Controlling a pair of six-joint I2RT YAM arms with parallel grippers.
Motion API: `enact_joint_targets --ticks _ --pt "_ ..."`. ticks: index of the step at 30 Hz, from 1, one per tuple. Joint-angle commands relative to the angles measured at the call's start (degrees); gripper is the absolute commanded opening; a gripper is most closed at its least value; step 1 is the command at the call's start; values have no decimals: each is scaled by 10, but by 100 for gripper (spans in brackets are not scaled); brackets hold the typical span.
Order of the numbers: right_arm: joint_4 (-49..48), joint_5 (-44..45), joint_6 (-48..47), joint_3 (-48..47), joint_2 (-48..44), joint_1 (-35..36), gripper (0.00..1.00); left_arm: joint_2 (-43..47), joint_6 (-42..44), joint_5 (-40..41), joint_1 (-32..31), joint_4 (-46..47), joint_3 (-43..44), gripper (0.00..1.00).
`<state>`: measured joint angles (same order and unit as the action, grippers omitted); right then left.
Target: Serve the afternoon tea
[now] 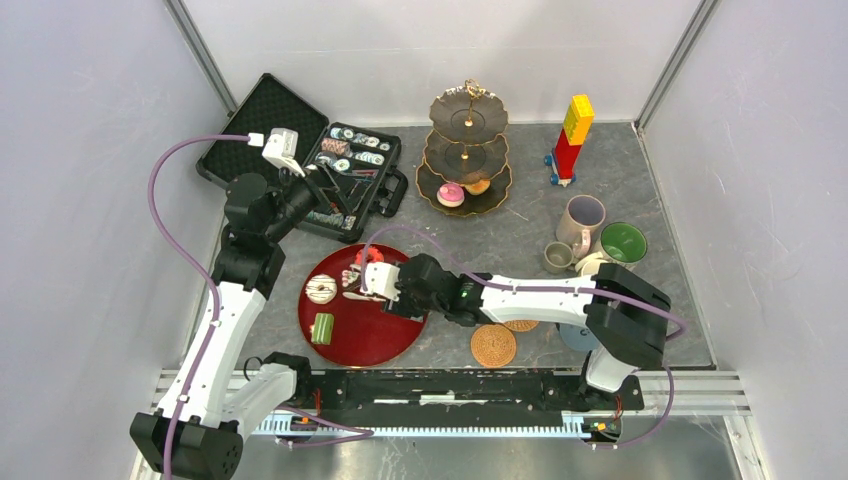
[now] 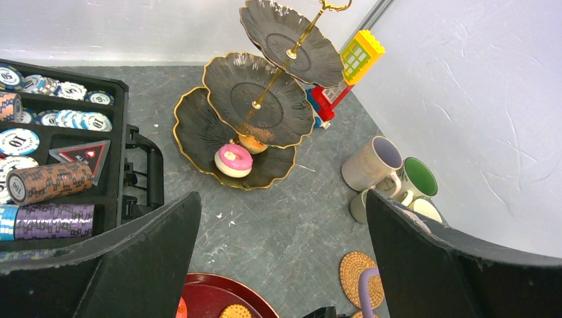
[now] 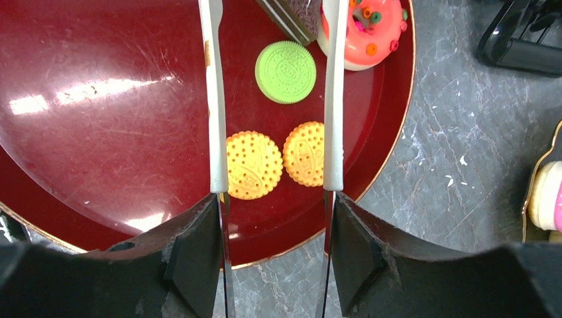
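Grey stone-look table (image 1: pixel 520 240), white walls round it.

Near edge, right of centre: woven coaster (image 1: pixel 493 345). Second coaster (image 1: pixel 520 325) sits just behind it, partly under the right arm.

Near-left part: round red tray (image 1: pixel 360 340).
- Right gripper (image 3: pixel 272 218) hangs over the tray's far-right part, clamped on the metal tongs (image 3: pixel 214 99), with its fingers pressing the outside of both blades.
- Blades stand apart, white tips straddling a yellow biscuit (image 3: pixel 250 165). Can't tell if they touch it.
- Second yellow biscuit (image 3: pixel 301 154) is just beside the first, partly behind one blade.
- Past those on the tray: green macaron (image 3: pixel 285 72), orange sprinkled donut (image 3: pixel 368 30), and a cake slice (image 3: pixel 295 16) cut off by the frame edge.
- Left side of the tray: white donut (image 1: pixel 321 289) and green cake block (image 1: pixel 322 327).

Right edge, mid-depth, mugs are clustered:
- small grey mug (image 1: pixel 558 256)
- lilac mug (image 1: pixel 581 220)
- green-lined mug (image 1: pixel 623 243)
- yellow mug (image 2: pixel 424 209), mostly hidden

Far-left: open black chip case (image 1: pixel 300 150). Left gripper (image 2: pixel 283 212) is above its near-right side, jaws wide apart with nothing between them.

Far edge, centre: three-tier stand (image 1: pixel 468 120), upright. Pink donut (image 1: pixel 451 194) and a brown pastry (image 1: pixel 478 186) are on its bottom tier.

Far-right corner: red-and-yellow block tower (image 1: pixel 572 135).
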<state>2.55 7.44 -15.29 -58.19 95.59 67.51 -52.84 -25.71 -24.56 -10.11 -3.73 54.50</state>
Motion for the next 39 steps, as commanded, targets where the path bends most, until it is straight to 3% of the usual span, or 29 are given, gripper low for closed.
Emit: enact_joint_targets --ticks 1,15,39 --pt "-5 14 7 15 -11 -1 60 5 -33 -14 -2 21 15 100" --pt "6 15 28 37 -2 -19 57 4 -37 -18 -2 24 14 100" --pt "28 -36 15 -96 104 -24 59 0 -39 -23 -2 24 15 100"
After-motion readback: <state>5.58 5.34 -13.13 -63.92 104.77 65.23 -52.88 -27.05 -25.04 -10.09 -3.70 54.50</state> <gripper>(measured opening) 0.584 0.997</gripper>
